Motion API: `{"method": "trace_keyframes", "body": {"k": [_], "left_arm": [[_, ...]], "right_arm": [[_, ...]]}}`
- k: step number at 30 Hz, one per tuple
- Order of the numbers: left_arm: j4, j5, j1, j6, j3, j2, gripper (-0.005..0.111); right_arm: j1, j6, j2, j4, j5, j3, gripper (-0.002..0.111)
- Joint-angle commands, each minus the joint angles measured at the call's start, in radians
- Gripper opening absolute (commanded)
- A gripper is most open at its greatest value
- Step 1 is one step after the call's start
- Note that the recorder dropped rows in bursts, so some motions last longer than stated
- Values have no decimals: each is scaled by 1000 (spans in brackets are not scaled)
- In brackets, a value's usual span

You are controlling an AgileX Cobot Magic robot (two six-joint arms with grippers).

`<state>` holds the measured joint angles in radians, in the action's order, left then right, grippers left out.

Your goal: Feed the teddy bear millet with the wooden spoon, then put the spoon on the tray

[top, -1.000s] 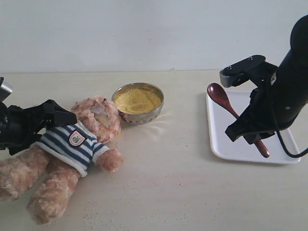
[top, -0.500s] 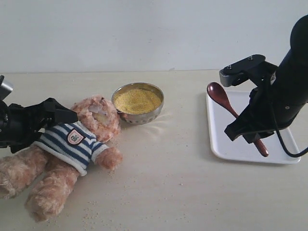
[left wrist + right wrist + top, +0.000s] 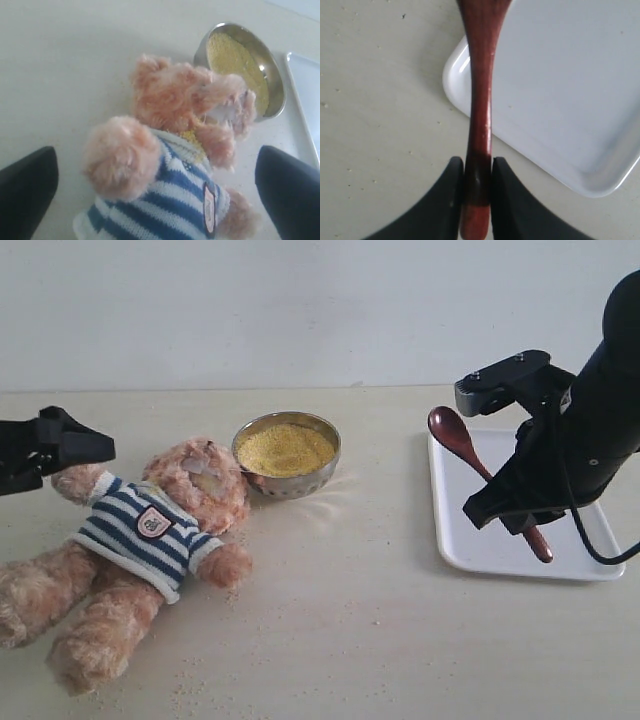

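Clamping the wooden spoon [image 3: 465, 445] by its handle, the right gripper [image 3: 477, 170] held it over the edge of the tray [image 3: 590, 565], not yet down; the millet [image 3: 285, 448] stood well apart from the tray, the teddy bear [image 3: 150, 530] beyond it, the left gripper [image 3: 75, 445] farthest, spread open; feeding seemed done, placing remained.

both arms are matte black. the right arm [image 3: 600, 430] is bulky and rounded, with a grey screwed bracket [image 3: 500, 378] and a thin black cable [image 3: 590, 548]. the left fingers [image 3: 27, 192] are smooth and blunt.
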<state>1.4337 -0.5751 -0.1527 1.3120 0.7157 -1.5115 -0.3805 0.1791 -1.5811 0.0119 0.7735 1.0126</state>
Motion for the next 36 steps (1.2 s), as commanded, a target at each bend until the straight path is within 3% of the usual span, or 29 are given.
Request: {"method": "trace_keyframes", "body": {"k": [1, 3, 7, 12, 14, 16, 18, 22, 24, 26, 29, 31, 36], "left_arm": [[-2, 98, -12, -59, 6, 131, 87], [-2, 183, -12, -126, 6, 189, 64], [6, 381, -12, -238, 6, 302, 5], [191, 732, -12, -355, 6, 409, 7], [223, 949, -12, -452, 24, 449, 7], [147, 1152, -12, -469, 55, 487, 7], [-44, 1284, -12, -406, 76, 539, 7], [-657, 1249, -12, -356, 83, 658, 7], [-931, 1124, -12, -426, 95, 733, 7], [-1104, 944, -12, -581, 105, 821, 7], [-1161, 694, -12, -900, 98, 965, 7], [-1161, 604, -12, -1036, 78, 1033, 6], [-1161, 610, -12, -1327, -31, 1198, 5]], "right_arm": [[2, 7, 13, 7, -1, 4, 0], [2, 7, 13, 13, -1, 4, 0], [2, 7, 13, 28, -3, 4, 0], [2, 7, 13, 28, -3, 4, 0], [2, 7, 13, 32, 1, 4, 0], [2, 7, 13, 39, 7, 4, 0], [2, 7, 13, 49, 10, 4, 0], [2, 14, 13, 68, -2, 4, 0], [2, 14, 13, 70, -12, 4, 0], [2, 14, 13, 72, -22, 4, 0], [2, 14, 13, 76, -28, 4, 0], [2, 14, 13, 76, -28, 4, 0], [2, 14, 13, 80, -18, 4, 0]]}}
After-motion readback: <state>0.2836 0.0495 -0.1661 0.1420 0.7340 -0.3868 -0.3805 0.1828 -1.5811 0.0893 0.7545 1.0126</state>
